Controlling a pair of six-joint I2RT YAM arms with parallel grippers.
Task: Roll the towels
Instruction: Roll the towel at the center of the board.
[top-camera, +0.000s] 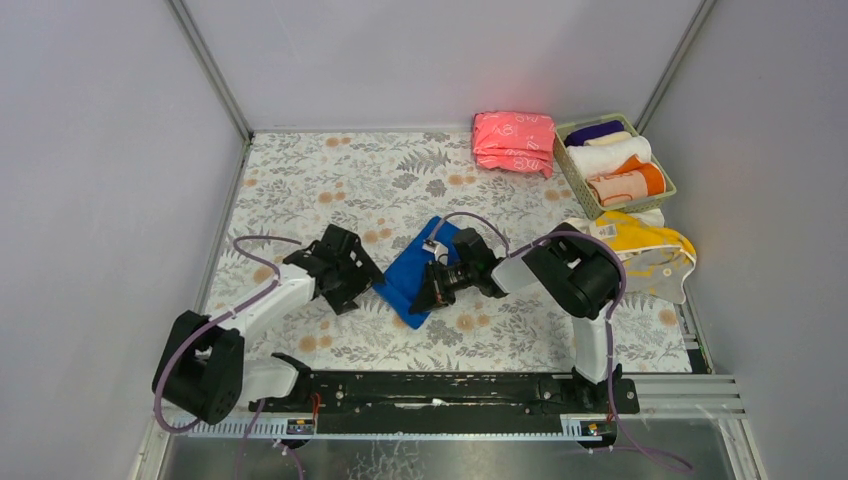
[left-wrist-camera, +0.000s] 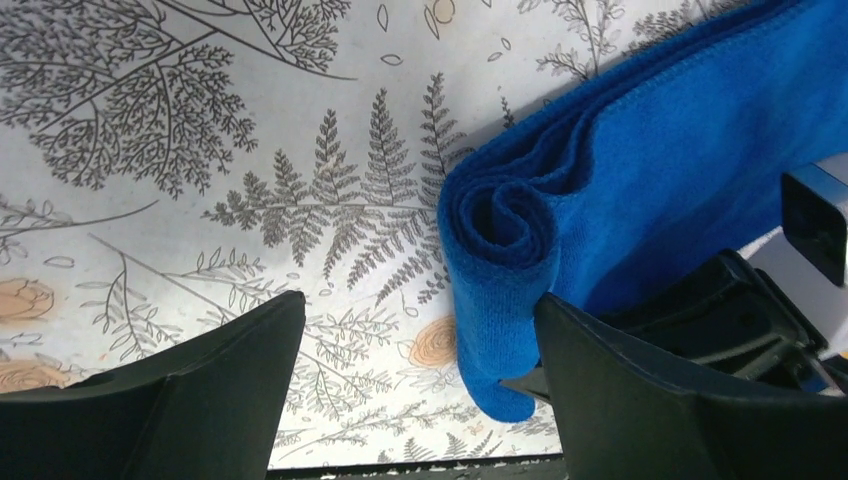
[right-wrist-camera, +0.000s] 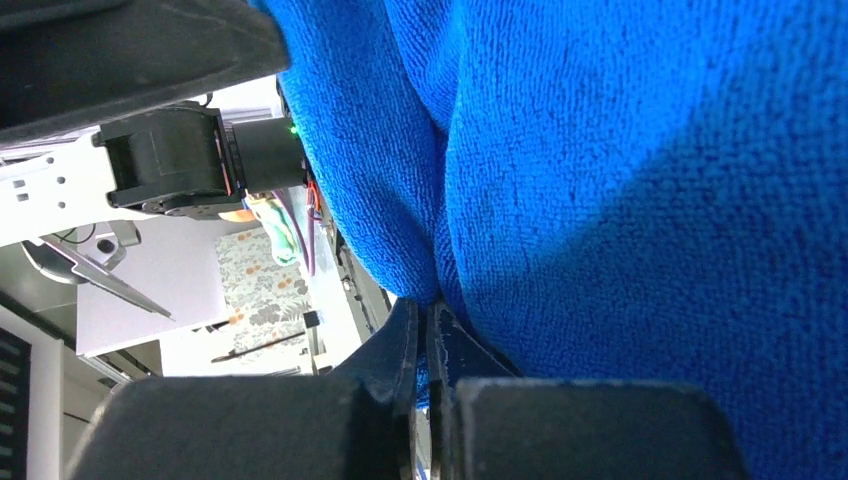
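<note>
Nearest the arm bases, the left gripper (top-camera: 350, 278) hovered low over the floral table (top-camera: 330, 180), its jaws spread wide with patterned surface and one end of the blue towel between them in the left wrist view (left-wrist-camera: 418, 305). Just at its 3 o'clock lay the blue towel (top-camera: 410, 262), near the middle of the table. The end facing that gripper was curled into a loose spiral (left-wrist-camera: 500, 215) and touched neither finger.

The right gripper (top-camera: 425, 290) sat on the towel's near edge, at about 5 o'clock of the cloth. Its jaws were pressed together on a fold of blue fabric (right-wrist-camera: 428, 325), and the towel (right-wrist-camera: 620, 200) filled most of the right wrist view.

Farther off, at 3 o'clock of the table, a yellow towel (top-camera: 645, 240) lay crumpled and unrolled. Beyond it, at 1 o'clock, a basket (top-camera: 572, 172) held rolled towels (top-camera: 612, 157) side by side. A pink stack (top-camera: 513, 142) rested just beside the basket's 9 o'clock side.
</note>
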